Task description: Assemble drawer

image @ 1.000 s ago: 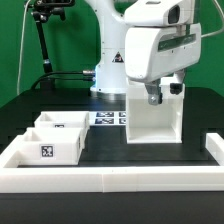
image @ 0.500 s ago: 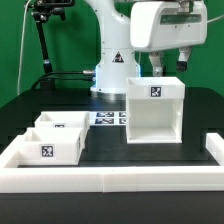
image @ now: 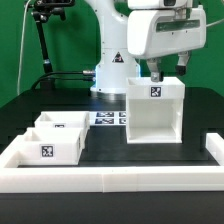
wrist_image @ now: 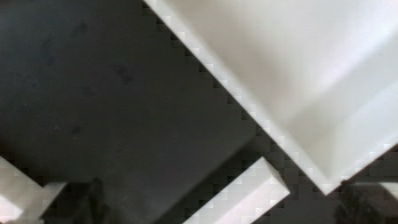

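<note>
Drawer housing [image: 152, 120]: tall hollow white box, tag [image: 155, 92] up top

This is a robotics lab. A white robot arm [image: 112, 50] stands at the back of a black bench [image: 190, 150]. A plain green backdrop [image: 15, 60] fills the upper left of the frame, with a black stand [image: 42, 45] carrying clamped gear in front of it. Printed square tags sit on the marker board [image: 108, 118] at centre, the drawer housing [image: 155, 115] and the trays [image: 55, 140]. A low white wall [image: 110, 180] edges the bench along the bottom.
</note>
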Controlling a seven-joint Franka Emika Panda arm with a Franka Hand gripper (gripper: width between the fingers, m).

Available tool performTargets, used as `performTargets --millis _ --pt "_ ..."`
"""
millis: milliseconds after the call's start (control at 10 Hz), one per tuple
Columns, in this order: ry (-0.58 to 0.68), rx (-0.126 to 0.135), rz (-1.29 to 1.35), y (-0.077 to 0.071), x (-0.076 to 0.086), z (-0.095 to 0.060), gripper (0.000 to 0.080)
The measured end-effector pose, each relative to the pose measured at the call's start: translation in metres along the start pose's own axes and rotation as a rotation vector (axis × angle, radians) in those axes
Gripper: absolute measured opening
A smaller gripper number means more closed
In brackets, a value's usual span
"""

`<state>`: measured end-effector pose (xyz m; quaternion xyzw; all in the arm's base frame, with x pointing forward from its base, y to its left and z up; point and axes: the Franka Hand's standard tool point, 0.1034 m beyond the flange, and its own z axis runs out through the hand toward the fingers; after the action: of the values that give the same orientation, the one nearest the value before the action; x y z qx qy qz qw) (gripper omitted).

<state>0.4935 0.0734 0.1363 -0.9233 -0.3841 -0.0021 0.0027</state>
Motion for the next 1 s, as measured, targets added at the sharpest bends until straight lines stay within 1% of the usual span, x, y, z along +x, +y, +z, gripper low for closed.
performTargets --millis 100,200,300,400,500,600,1000 --pt "0.031 -0.039 0.09 -0.005 0.0 -0.006 0.065" --pt "0.032 -0.056 0.191 -0.014 -0.004 -0.01 0.065" --pt "0.037 -0.068 0.282 -0.018 -0.002 -0.014 0.065" --pt "0.029 -0.062 0.363 -0.025 -0.002 -0.01 0.065" --pt "0.022 -0.055 0.42 -0.029 -0.004 -0.006 0.065" --pt "0.016 -0.051 0.441 -0.03 -0.007 -0.003 0.065" --pt "0.018 -0.052 0.436 -0.03 -0.006 -0.004 0.065"
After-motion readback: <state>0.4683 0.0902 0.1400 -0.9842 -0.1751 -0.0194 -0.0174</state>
